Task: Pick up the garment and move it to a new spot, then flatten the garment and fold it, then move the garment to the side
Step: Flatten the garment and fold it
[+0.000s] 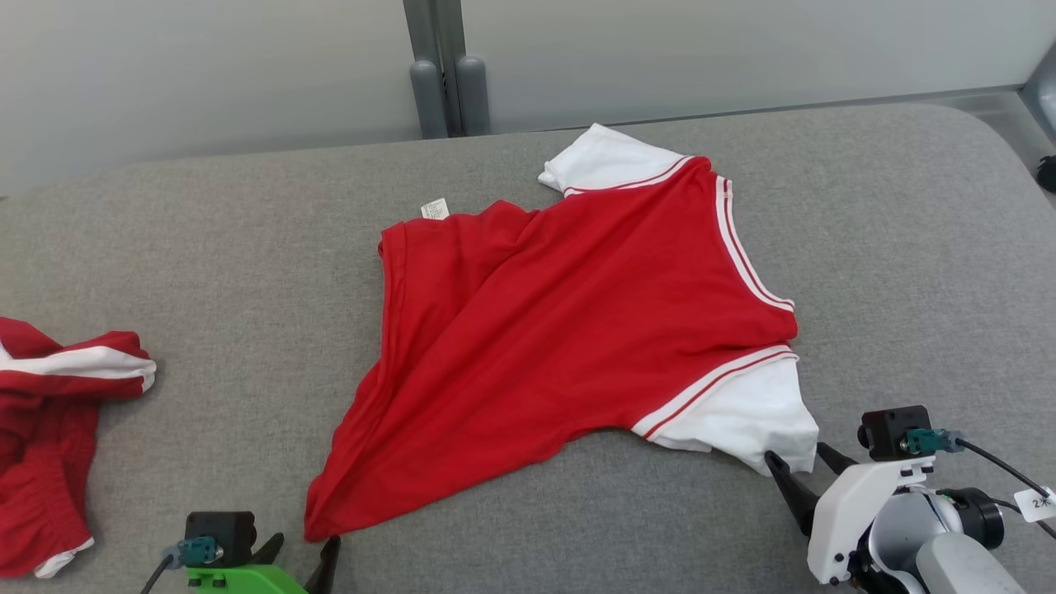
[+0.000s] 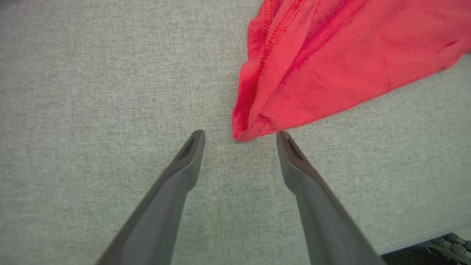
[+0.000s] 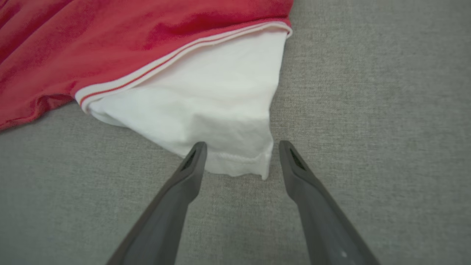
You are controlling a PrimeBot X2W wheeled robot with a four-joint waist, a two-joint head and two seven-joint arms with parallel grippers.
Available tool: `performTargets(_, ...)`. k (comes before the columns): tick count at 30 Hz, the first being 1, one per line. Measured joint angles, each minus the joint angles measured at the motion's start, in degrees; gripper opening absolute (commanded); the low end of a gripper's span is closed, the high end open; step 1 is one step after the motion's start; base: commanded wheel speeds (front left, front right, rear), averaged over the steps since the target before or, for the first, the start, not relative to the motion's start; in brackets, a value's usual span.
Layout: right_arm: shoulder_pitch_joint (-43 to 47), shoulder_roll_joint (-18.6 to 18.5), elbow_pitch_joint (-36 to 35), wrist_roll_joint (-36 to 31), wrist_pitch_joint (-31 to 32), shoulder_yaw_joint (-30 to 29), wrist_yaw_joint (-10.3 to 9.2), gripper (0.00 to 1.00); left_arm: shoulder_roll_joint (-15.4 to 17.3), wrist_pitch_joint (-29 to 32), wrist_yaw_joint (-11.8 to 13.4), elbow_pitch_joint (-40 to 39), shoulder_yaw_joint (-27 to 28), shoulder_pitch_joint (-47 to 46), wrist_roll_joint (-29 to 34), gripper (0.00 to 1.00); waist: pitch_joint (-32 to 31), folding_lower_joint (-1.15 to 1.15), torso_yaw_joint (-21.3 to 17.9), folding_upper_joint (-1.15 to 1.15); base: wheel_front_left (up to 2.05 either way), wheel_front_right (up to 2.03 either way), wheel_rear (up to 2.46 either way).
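Observation:
A red shirt with white sleeves (image 1: 569, 330) lies spread on the grey padded surface, its hem pulled into a point at the lower left. My left gripper (image 1: 301, 551) is open just below that red corner (image 2: 244, 130), which sits between the fingertips in the left wrist view. My right gripper (image 1: 800, 466) is open at the near white sleeve (image 1: 742, 417); the sleeve's cuff (image 3: 239, 162) lies between its two fingers. Nothing is gripped by either hand.
A second red and white garment (image 1: 49, 429) lies bunched at the left edge of the grey surface (image 1: 206, 272). A small white label (image 1: 435, 209) sticks out by the shirt's far side. A pale wall and a grey post (image 1: 445, 74) stand behind.

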Motion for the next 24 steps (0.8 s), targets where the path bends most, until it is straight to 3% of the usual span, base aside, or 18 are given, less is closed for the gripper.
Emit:
performTargets(13,-3.5,0.0,4.0,0.0,-0.6,2.2,-0.03,1.00,0.0,-1.4,-1.5,8.2,-2.6,-7.7,0.1,1.00,2.7,0.00,0.3,0.00,0.00,0.00,0.00)
performTargets(14,-3.6,0.0,4.2,0.2,-0.6,2.5,-0.03,0.79,0.0,-1.6,-1.6,8.8,-2.8,-8.0,-0.1,1.00,2.8,0.00,0.2,0.00,0.00,0.00,0.00)
performTargets(15,-3.7,0.0,4.3,0.3,-0.7,2.7,-0.03,0.48,0.0,-1.7,-1.6,9.1,-3.0,-8.2,-0.4,0.75,2.8,0.00,0.1,0.00,0.00,0.00,0.00)
performTargets(16,-3.9,-0.1,4.5,0.5,-0.9,2.9,-0.03,0.36,0.0,-1.8,-2.0,9.4,-3.3,-8.5,-0.4,0.05,2.8,0.00,0.1,0.00,0.00,0.00,0.00)
performTargets(18,-4.1,-0.3,4.7,0.6,-1.7,3.5,-0.03,0.00,0.1,-2.7,-2.0,10.0,-3.5,-8.9,-0.6,0.00,2.8,0.00,0.0,0.00,0.00,0.00,0.00)
performTargets(24,-4.2,-1.2,4.6,0.8,-6.3,4.2,-0.02,0.00,0.6,-4.7,-2.4,10.5,-4.2,-8.8,-1.5,0.00,1.6,0.00,-0.2,0.00,0.00,0.00,0.00)
